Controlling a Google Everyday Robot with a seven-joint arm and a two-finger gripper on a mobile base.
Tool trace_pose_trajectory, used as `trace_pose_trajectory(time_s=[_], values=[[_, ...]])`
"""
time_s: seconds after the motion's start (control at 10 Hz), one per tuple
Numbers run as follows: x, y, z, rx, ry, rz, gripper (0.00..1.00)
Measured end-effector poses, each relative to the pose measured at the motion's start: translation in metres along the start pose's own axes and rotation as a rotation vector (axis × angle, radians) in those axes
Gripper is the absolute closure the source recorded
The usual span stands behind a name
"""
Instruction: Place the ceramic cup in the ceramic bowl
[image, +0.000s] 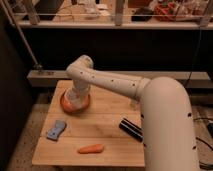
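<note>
reaching across the wooden table (107, 127), arm (115, 82) bent downward, gripper (75, 96) at the ceramic bowl (64, 105), grip state unclear

The space over the shallow round orange-terracotta bowl (66, 106), at the back left of the pale wooden tabletop (107, 117), is taken up by the gripper (76, 95), which hangs directly above it. The right side is blocked by the thick white robot arm (125, 85) and a black cylindrical object (131, 128). Open board is found in the middle, bounded by a flat blue-grey object (56, 129) at the left and a small orange carrot (90, 148) near the front edge.
</note>
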Motion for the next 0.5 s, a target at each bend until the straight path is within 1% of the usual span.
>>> trace_pose_trajectory(time_s=[0.1, 0.5], values=[[0.0001, -0.0001, 0.0002, -0.001, 0.001, -0.002, 0.57], [0.0009, -0.0016, -0.0001, -0.006, 0.005, -0.007, 0.56]])
